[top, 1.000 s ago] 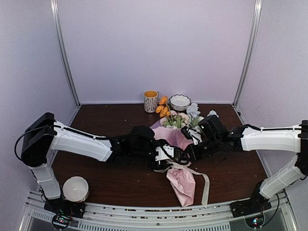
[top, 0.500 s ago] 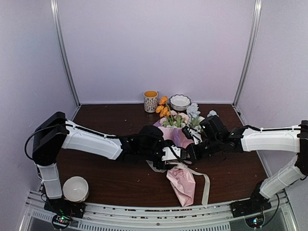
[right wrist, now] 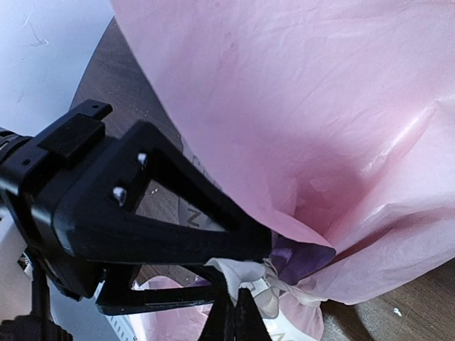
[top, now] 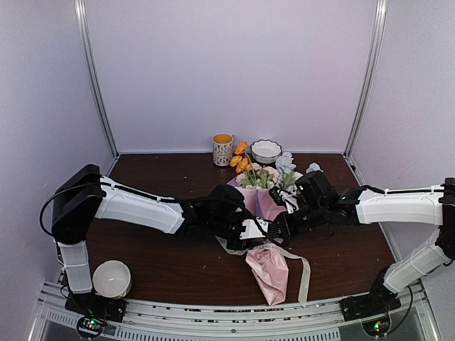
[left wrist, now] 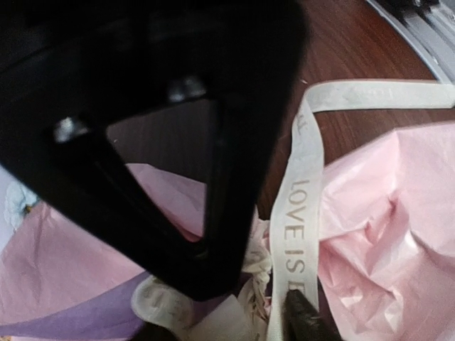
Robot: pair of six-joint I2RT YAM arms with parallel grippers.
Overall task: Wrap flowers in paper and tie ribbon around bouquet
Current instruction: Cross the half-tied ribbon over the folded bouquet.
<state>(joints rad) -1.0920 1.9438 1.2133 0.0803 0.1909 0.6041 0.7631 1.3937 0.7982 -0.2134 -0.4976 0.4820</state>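
Since a second before, our left gripper (top: 259, 229) had slid right against the bouquet (top: 270, 273); its grip we couldn't tell. Near the front edge lay the bouquet's tip. Our right gripper (top: 278, 226) pinched the ribbon (top: 305, 273). The blooms reached up to the mug (top: 222, 149) and bowl (top: 266, 150) at the back edge.

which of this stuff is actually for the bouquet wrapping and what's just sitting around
For the job: flowers, pink paper, ribbon.
Lying about: yellow mug, patterned bowl at the back, white bowl near the left arm's base.
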